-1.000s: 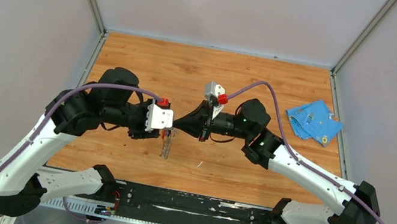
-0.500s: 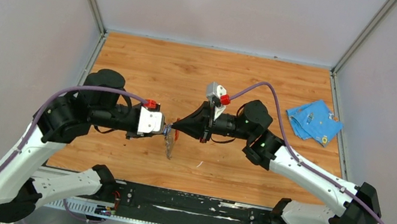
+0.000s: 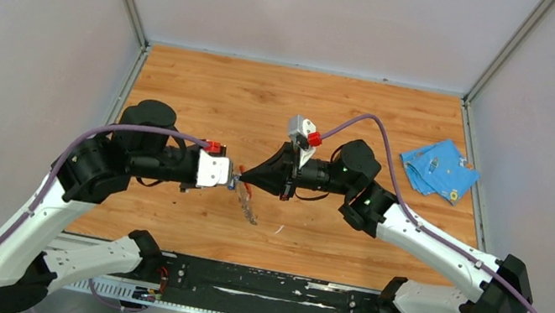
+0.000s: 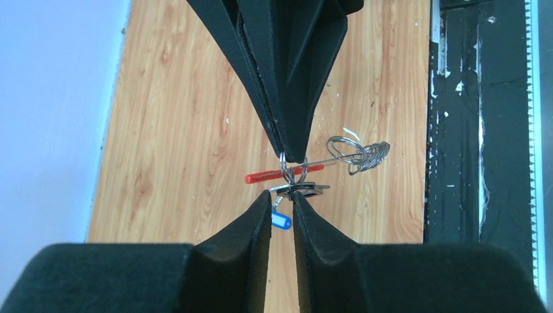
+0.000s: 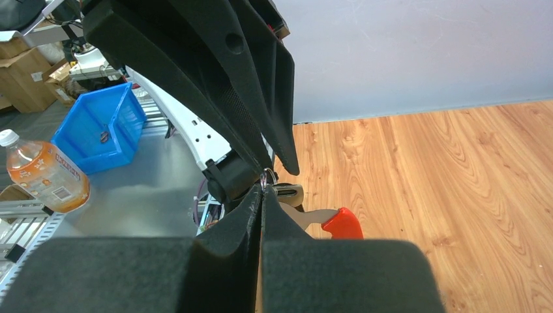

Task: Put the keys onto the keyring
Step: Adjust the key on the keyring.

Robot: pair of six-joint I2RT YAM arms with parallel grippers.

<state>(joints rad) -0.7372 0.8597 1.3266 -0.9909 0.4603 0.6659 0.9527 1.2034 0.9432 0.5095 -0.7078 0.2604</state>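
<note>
The left hand (image 4: 282, 194) has drawn its jaws in from a wide spread to a slim gap. The blue-headed key (image 4: 280, 222) shows in that gap, though I cannot tell whether the pads actually bear on it. A flat silver piece (image 4: 301, 189), perhaps a key blade, lies across its fingertips, just under the metal ring (image 4: 293, 171). Tip to tip with it, at 12 o'clock in the left wrist view, the right hand (image 4: 291, 155) is clamped tight on that ring and holds the keyring (image 3: 248, 207) up off the tabletop (image 3: 209, 86). From above, the left hand sits at 9 o'clock of the right. A second ago it was angled lower, alongside the strap, and it has since come level with the right fingertips. The strap, which hung straight toward 6 o'clock, now slants toward 5 o'clock, and its red part (image 4: 264, 177) juts toward 12 o'clock of the ring. I judge that a key is now being offered to the ring for threading, with nothing to show it is on yet. The black-headed key I cannot pick out. The blue cloth (image 3: 438, 168) lies well apart at 3 o'clock.
</note>
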